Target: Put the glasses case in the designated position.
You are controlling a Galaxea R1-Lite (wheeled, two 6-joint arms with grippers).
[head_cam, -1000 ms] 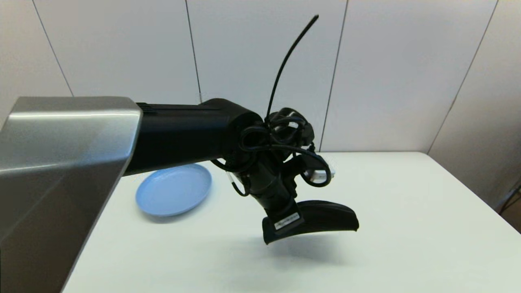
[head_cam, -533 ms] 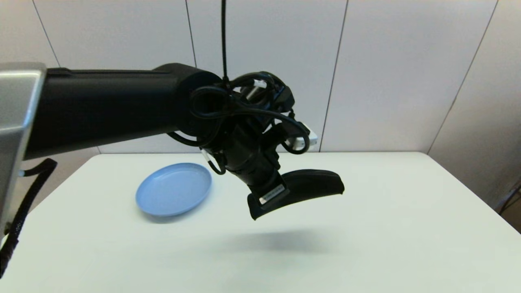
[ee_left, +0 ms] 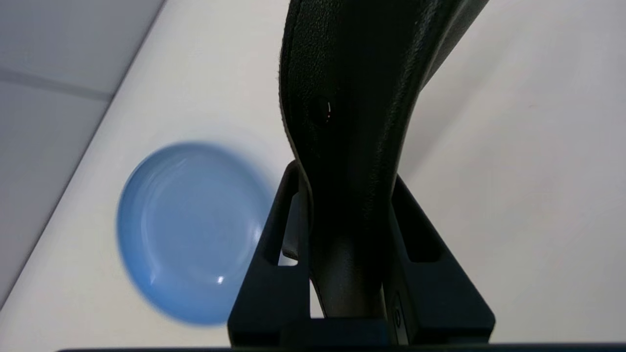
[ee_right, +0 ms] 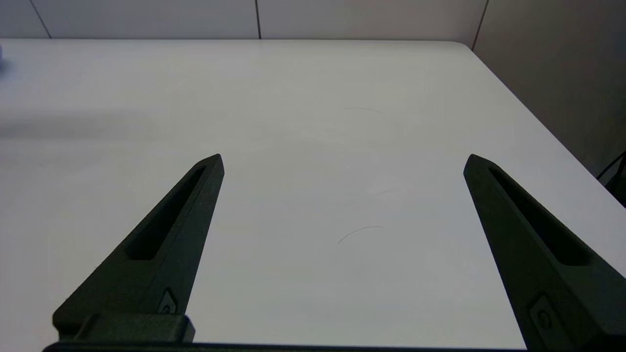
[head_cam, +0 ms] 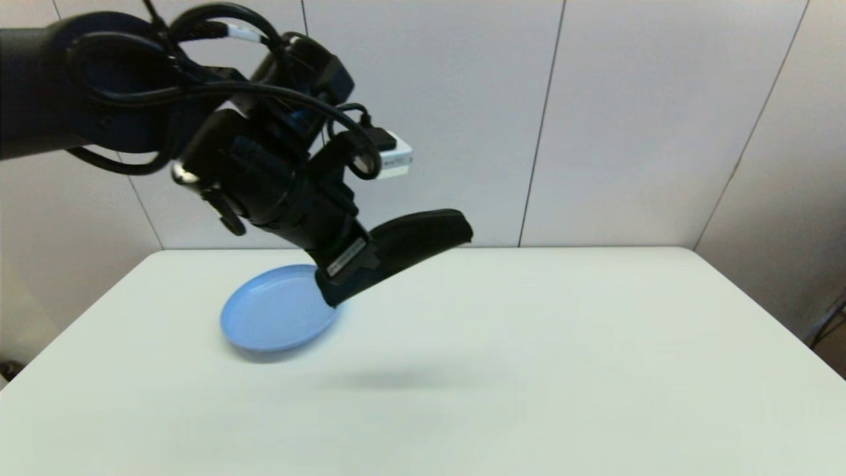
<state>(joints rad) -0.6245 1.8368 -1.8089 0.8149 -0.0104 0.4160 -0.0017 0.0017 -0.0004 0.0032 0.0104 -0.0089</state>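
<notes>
The fingers (ee_left: pixel 274 234) of the left gripper (head_cam: pixel 350 264) are clamped on the case (head_cam: pixel 410 241), which is held in the air above the table (head_cam: pixel 529 370), at the plate's (head_cam: pixel 274 314) two o'clock. The right gripper (ee_right: pixel 342 166) is parked, fingers spread wide.

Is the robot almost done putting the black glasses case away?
Not yet. The pick-up is done: the left gripper is shut on the glasses case, holding it tilted in the air above the table, near the blue plate. Setting it down and letting go are left. The right gripper waits open over bare table.
</notes>
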